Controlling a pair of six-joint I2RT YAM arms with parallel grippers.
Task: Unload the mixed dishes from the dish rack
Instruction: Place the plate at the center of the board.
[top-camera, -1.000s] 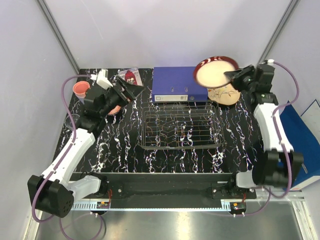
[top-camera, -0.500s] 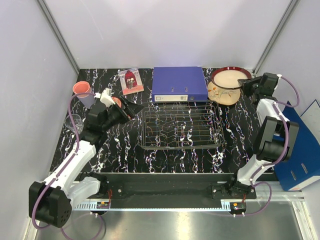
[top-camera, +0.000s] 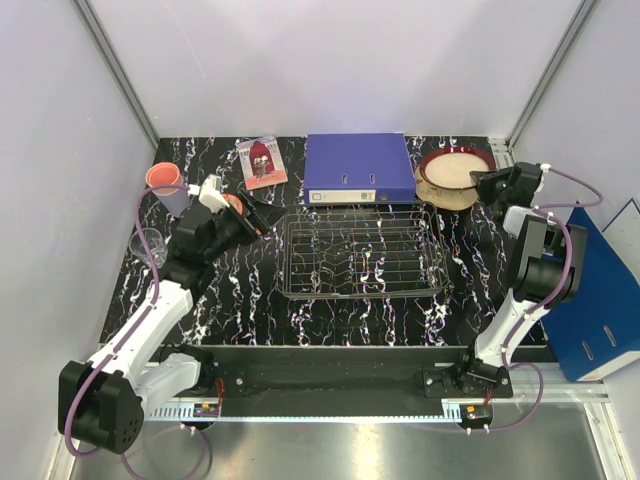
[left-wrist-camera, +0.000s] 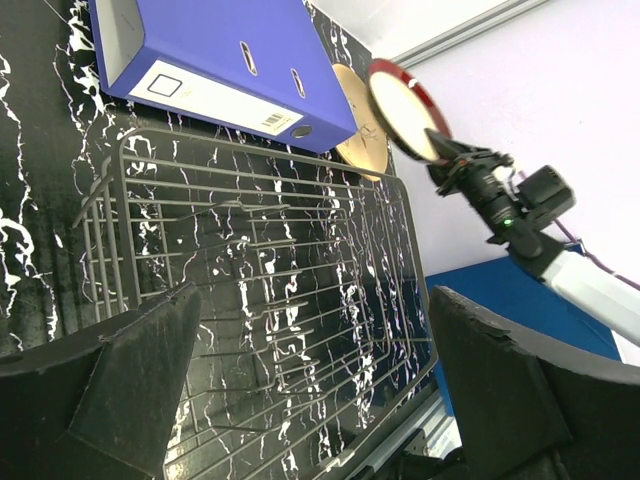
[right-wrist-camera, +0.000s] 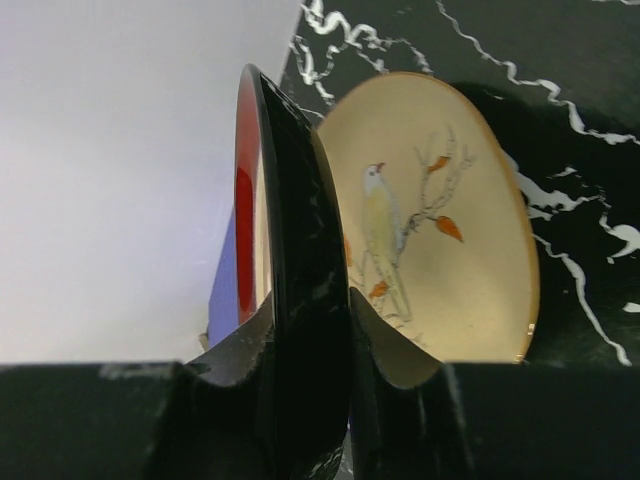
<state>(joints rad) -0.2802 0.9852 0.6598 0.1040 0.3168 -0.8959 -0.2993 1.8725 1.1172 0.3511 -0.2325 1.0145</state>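
Black marbled tabletop (top-camera: 250, 300) fills the top view between pale walls. Start at your right gripper (top-camera: 481, 181) in the upper right of that view. Its fingers (right-wrist-camera: 230, 360) are pinched on the rim of the red-rimmed bowl (right-wrist-camera: 290, 250). In the wrist view you see that bowl edge-on, with a dark outer wall, a red band and only a sliver of cream inside. The finger bases are cut off by the bottom of the frame.

Just beyond the bowl lies the cream plate (right-wrist-camera: 440, 230), painted with a bird on a twig. The bowl covers its left part, and you cannot tell whether the two touch. From above, the bowl (top-camera: 455, 165) overlaps the plate (top-camera: 443, 195).

Left of them lies the blue binder (top-camera: 358, 167), and below it the dish rack (top-camera: 365, 255) sits at the centre of the frame.

Your left gripper (top-camera: 262, 215) hangs just off the rack's upper left corner, with its fingers (left-wrist-camera: 140, 370) spread wide. The rack wires (left-wrist-camera: 260, 260) show between them, and both fingertips are in the frame.

A reddish rounded thing (top-camera: 233, 203) beside that wrist is mostly hidden by the arm, with too little showing to name it.

At the far left, a pink cup (top-camera: 163, 177) sits on a lilac cup (top-camera: 176, 200). Below them is the clear glass (top-camera: 150, 242), faint against the marbling. A picture card (top-camera: 262, 160) lies at the upper left.
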